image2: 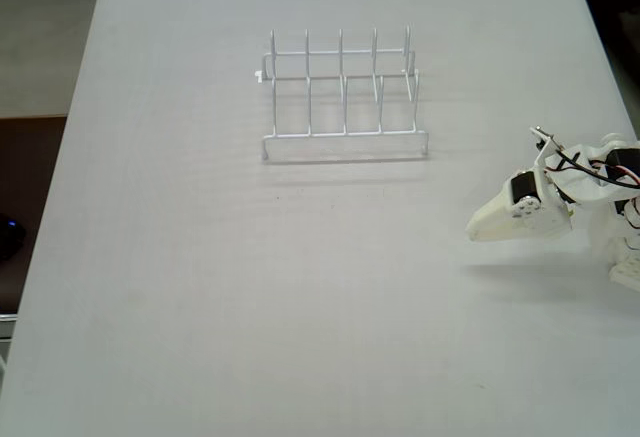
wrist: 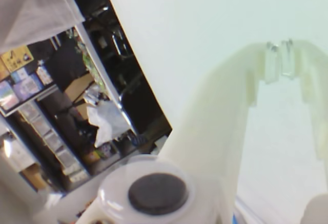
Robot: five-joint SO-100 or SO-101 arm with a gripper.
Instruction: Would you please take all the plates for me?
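The plates are out of view in both the fixed view and the wrist view. My white gripper (image2: 473, 229) hovers low over the right side of the table, pointing left, well to the right of and nearer than the white wire rack (image2: 340, 92). In the wrist view the two fingers meet at their tips, so the gripper (wrist: 279, 49) is shut with nothing between them, above bare white table.
The white wire rack stands upright at the back middle of the grey-white table (image2: 250, 287). The arm's base and wires (image2: 610, 172) sit at the right edge. The wrist view shows the table edge (wrist: 138, 75) with room shelves beyond it.
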